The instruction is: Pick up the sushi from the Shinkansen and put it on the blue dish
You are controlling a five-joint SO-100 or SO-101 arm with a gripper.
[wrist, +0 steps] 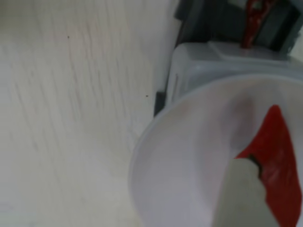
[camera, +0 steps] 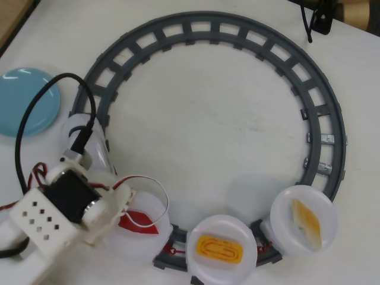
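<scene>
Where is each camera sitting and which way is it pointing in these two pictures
Overhead view: fixed above the table, looking straight down on the round grey track, the blue dish and the arm's white wrist housing with its cables.
Wrist view: rides on the arm, looking close down at a white plate; a pale blurred shape at the bottom may be a finger, but I cannot be sure.
Shared: both show the red sushi on that plate.

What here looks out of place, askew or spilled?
Nothing stands out. The red sushi lies on its white plate, the other two pieces sit on theirs, and the blue dish is empty.
</scene>
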